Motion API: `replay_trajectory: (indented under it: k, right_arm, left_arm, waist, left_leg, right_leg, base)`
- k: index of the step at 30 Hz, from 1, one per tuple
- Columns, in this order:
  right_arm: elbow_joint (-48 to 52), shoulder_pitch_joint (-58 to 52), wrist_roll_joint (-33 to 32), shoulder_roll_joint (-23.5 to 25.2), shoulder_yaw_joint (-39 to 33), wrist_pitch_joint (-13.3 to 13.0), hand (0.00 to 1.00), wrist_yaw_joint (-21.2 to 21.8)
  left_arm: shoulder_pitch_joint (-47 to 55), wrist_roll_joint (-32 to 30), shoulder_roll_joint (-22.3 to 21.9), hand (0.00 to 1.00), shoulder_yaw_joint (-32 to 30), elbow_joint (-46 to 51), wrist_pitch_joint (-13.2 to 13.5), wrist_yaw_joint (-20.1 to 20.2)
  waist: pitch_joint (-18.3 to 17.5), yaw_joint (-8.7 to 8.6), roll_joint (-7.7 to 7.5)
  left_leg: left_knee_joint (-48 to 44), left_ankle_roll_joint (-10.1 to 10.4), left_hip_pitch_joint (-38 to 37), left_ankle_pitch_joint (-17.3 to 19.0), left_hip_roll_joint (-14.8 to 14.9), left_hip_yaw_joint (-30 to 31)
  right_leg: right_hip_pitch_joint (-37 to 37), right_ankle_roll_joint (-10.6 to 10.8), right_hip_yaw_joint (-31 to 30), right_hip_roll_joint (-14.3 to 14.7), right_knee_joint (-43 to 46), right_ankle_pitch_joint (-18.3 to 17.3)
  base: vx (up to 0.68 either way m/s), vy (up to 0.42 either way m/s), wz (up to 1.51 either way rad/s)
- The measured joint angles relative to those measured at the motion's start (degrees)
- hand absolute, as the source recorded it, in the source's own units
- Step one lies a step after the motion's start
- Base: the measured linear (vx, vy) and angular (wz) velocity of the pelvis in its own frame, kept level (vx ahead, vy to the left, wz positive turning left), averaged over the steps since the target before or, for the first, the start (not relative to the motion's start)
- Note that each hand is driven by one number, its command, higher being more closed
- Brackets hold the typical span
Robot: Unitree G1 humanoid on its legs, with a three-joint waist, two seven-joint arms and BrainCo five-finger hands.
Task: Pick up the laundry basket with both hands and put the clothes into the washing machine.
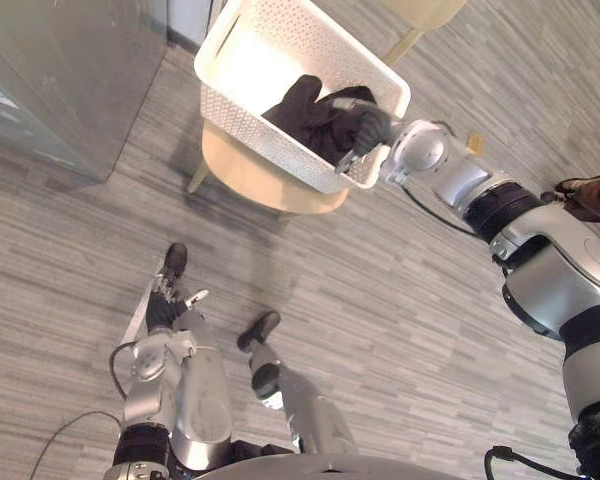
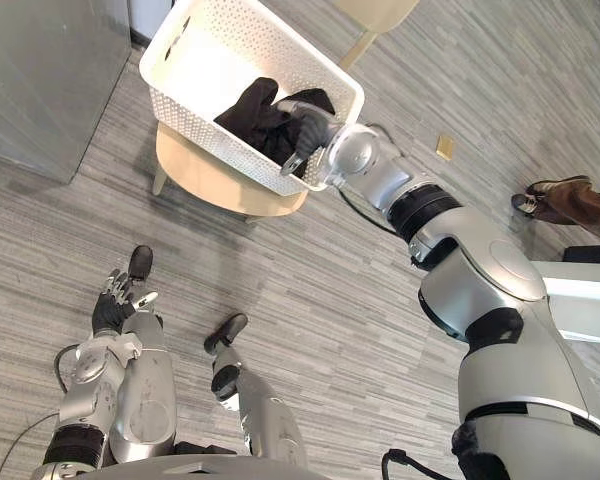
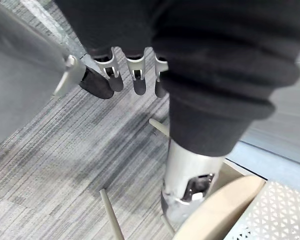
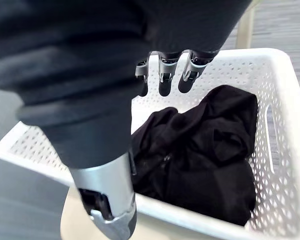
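Observation:
A white perforated laundry basket (image 1: pixel 248 128) stands on a round wooden stool (image 1: pixel 250 178). Black clothes (image 1: pixel 315 115) lie bunched in its near right corner. My right hand (image 1: pixel 370 128) reaches over the basket's right rim, just above the clothes (image 4: pixel 200 155). In the right wrist view its fingers (image 4: pixel 163 75) are straight and hold nothing, so the hand is open. My left hand (image 1: pixel 165 310) hangs low at my side, far from the basket. It is open too, with straight fingers (image 3: pixel 137 77) above the floor.
A tall grey cabinet (image 1: pixel 60 70) stands to the left of the stool (image 3: pixel 220 210). A light chair (image 1: pixel 420 12) sits behind the basket. A person's shoe (image 1: pixel 590 195) shows at the right edge. The floor is grey striped carpet.

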State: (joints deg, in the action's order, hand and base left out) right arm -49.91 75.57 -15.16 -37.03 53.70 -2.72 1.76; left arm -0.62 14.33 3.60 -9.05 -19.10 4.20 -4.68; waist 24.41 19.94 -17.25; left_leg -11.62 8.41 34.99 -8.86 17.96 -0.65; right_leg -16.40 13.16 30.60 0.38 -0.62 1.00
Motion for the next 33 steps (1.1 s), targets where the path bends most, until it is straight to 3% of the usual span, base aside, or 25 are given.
replay_trajectory:
  k: [3,6,9,12,25,33]
  right_arm:
    - [-3.36,2.59,2.47,3.80,-3.65,0.41,0.00,-2.14]
    - [-4.92,5.56,4.49,5.36,-5.00,0.07,0.00,-3.75]
    - [-7.59,6.17,6.63,5.60,-5.67,0.40,0.00,-3.88]
    - [-9.54,6.59,7.26,6.10,-5.68,0.27,0.00,-3.90]
    - [-16.99,6.98,11.09,4.52,-3.74,0.77,0.00,-4.01]
    - [-18.75,5.85,11.17,1.94,0.21,1.37,0.00,-2.27]
  left_arm:
    - [0.07,0.00,0.20,0.00,-0.22,0.24,0.19,-0.10]
    - [-0.07,0.01,0.23,0.00,-0.21,0.63,0.67,-0.10]
    - [-0.22,0.09,0.30,0.00,0.11,0.61,0.80,-0.14]
    - [-0.23,0.13,-0.07,0.00,0.30,0.59,0.83,-0.20]
    - [-0.53,6.96,-2.14,0.00,0.36,-0.11,1.62,-0.41]
    - [-0.53,9.14,-2.68,0.00,0.32,-0.08,1.99,-0.30]
  waist:
    - [0.09,1.09,0.13]
    - [0.86,1.83,1.17]
    - [1.58,2.48,2.16]
    - [1.69,3.64,2.31]
    - [4.66,3.73,6.65]
    - [5.17,3.77,7.53]
  left_leg:
    - [-7.36,-0.07,3.63,4.36,1.10,1.24]
    - [-11.74,0.08,6.91,7.31,2.97,3.81]
    - [-9.52,-0.02,7.45,6.82,4.58,4.23]
    - [-8.03,0.06,7.27,5.86,4.86,3.97]
    - [-5.87,-0.07,9.01,4.27,4.75,3.85]
    - [-6.38,0.10,9.33,5.01,4.87,3.73]
  right_leg:
    - [-0.14,0.11,2.20,0.10,0.23,3.56]
    - [-0.21,-3.54,2.42,2.41,0.01,7.89]
    - [-1.04,-4.73,-0.29,3.79,0.09,11.63]
    - [-1.73,-5.10,-0.11,4.06,0.13,11.78]
    - [-3.80,-6.32,-0.24,4.72,-2.15,12.72]
    - [-3.91,-6.33,-0.30,4.80,-2.47,12.72]
  base:
    - [0.07,0.044,-0.08]
    - [0.08,0.074,-0.08]
    - [0.09,0.112,0.10]
    - [0.15,0.067,0.02]
    - [0.15,0.081,-0.02]
    - [0.12,0.111,-0.01]
